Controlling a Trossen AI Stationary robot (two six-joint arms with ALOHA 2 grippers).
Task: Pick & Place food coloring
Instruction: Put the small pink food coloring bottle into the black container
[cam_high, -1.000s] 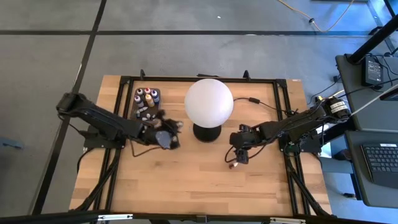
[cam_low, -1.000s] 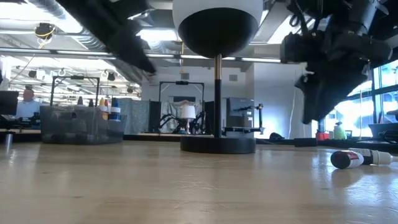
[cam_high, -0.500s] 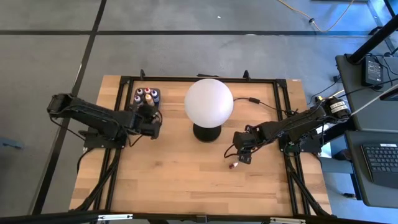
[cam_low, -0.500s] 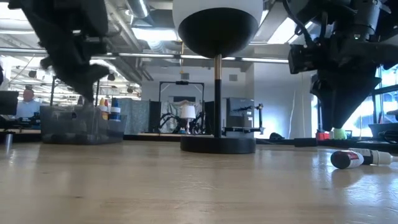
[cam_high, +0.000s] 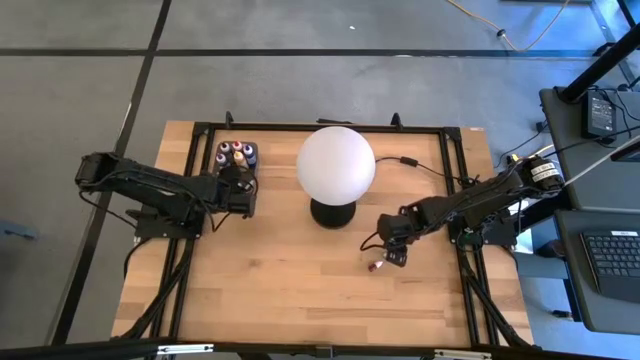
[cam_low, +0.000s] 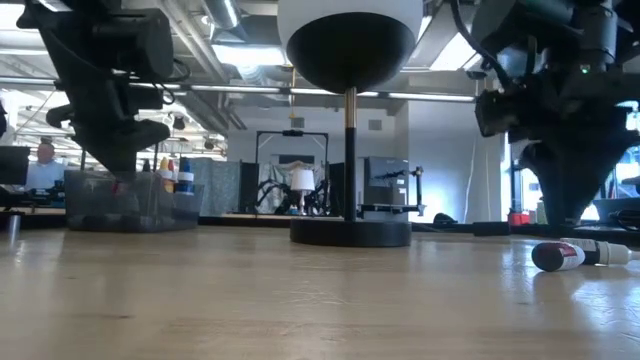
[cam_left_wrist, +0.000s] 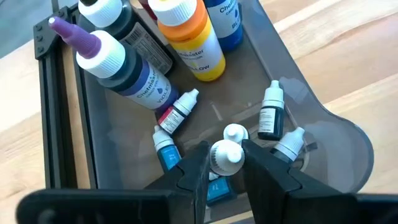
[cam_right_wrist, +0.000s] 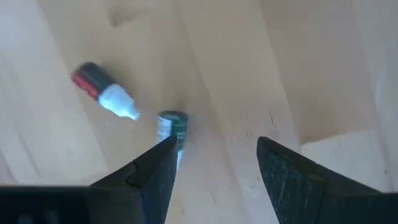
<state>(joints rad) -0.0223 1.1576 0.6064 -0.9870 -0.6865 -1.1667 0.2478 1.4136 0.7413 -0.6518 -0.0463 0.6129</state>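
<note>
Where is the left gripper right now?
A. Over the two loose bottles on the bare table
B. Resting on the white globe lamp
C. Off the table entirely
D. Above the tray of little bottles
D: the left gripper hangs over the tray, a small bottle between its fingers.

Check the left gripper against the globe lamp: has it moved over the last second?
Yes. In the high view the left gripper has pulled away from the globe lamp, toward the table's left side, and now hangs over the tray of food coloring bottles.

A robotics lab; another robot rig (cam_low: 298, 185) and exposed ceiling ducts (cam_low: 215, 20) behind.
</note>
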